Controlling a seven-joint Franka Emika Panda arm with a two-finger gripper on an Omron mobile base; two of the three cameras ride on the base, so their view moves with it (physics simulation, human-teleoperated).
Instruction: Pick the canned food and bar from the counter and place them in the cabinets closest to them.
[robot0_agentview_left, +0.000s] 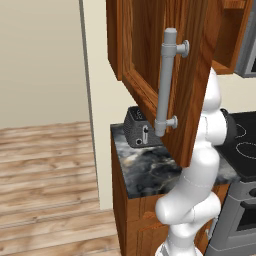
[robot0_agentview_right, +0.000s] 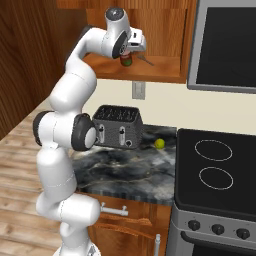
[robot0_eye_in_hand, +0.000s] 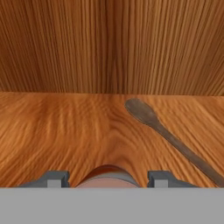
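We see even, diffuse rendered light, no glare. No clear shadows under the toaster (robot0_agentview_right: 119, 127) or cabinet door (robot0_agentview_left: 165, 75). Edges slightly soft; no lens distortion noted.

We see reddish-brown, streaky-grained wooden wall cupboards (robot0_agentview_left: 150, 55) with a matt grey metal-looking bar handle (robot0_agentview_left: 166, 82), a glossy, pale-veined dark marbled stone worktop (robot0_agentview_right: 125, 172), a dull grey-brown spoon (robot0_eye_in_hand: 168, 135), and a smooth orange-red can (robot0_eye_in_hand: 107, 176).
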